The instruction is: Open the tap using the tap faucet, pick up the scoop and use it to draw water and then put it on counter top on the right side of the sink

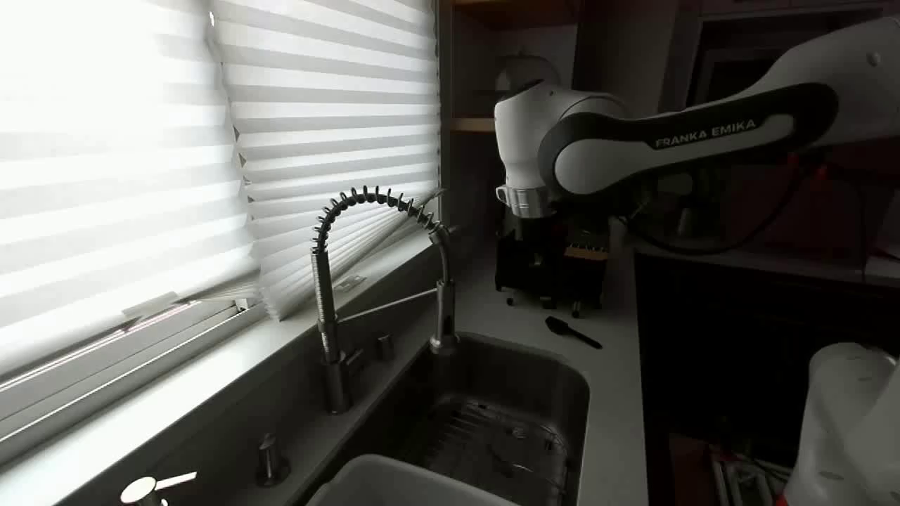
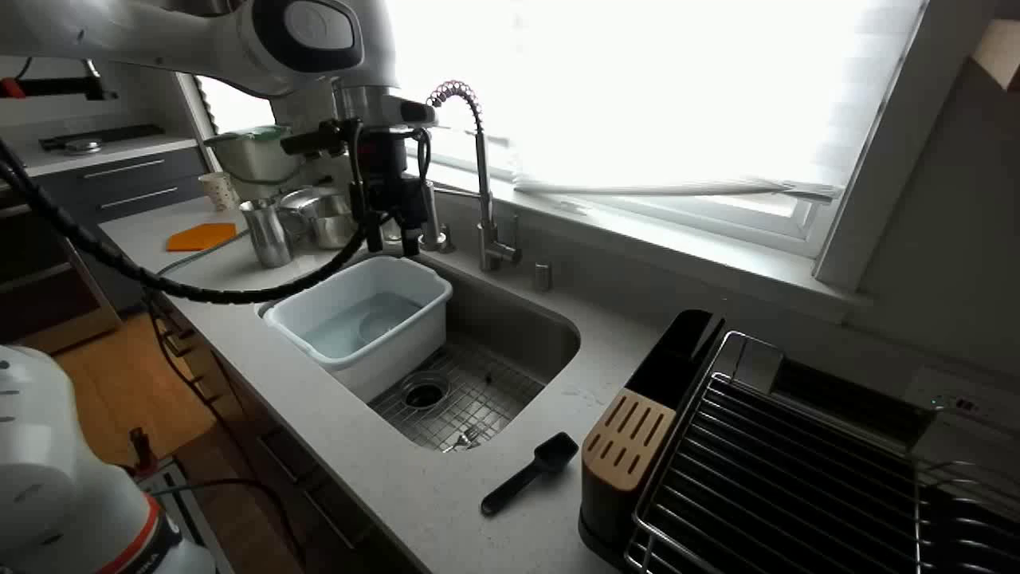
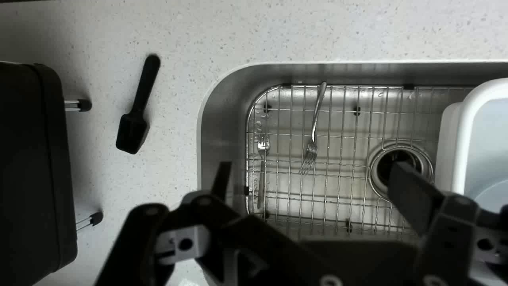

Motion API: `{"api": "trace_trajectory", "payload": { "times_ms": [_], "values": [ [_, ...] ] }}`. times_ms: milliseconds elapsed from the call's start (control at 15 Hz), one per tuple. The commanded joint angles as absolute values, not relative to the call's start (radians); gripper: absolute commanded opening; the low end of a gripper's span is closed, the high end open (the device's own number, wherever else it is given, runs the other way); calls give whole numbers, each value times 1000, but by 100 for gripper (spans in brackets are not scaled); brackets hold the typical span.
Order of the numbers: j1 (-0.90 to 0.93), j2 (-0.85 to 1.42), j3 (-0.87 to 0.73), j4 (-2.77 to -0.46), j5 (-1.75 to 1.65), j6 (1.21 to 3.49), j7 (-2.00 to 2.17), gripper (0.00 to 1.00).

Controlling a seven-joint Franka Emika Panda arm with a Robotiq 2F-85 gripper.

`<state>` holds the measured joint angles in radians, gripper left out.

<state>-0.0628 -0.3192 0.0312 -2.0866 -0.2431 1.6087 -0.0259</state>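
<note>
The chrome tap (image 1: 323, 295) stands behind the sink, its spring neck arched; it also shows in an exterior view (image 2: 483, 179). The black scoop (image 2: 526, 477) lies on the pale counter top (image 2: 430, 502), beside the sink (image 2: 526, 319). The scoop also shows in an exterior view (image 1: 573, 332) and in the wrist view (image 3: 139, 103), left of the sink wall (image 3: 222, 119). My gripper (image 3: 311, 169) is open and empty, above the sink and apart from scoop and tap; it is dark in an exterior view (image 2: 393, 241). No stream of water shows.
A white tub (image 2: 398, 339) sits in the sink. Two forks lie in the basin, one fork (image 3: 313, 131) on the wire grid. A black dish rack (image 2: 781, 462) with a wooden-topped holder (image 2: 628, 438) stands beside the scoop. Metal jugs (image 2: 267, 231) stand beyond the tub.
</note>
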Motion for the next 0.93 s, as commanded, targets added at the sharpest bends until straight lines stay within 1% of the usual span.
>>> {"api": "trace_trajectory", "payload": {
  "times_ms": [0, 533, 733, 867],
  "values": [
    [-45, -318, 16, -2085, -247, 1606, -22, 100],
    [-45, -318, 16, -2085, -247, 1606, -22, 100],
    [-60, -298, -11, -2090, -266, 1665, -34, 100],
    [-64, -293, -44, -2112, -270, 1780, -82, 100]
  ]
}}
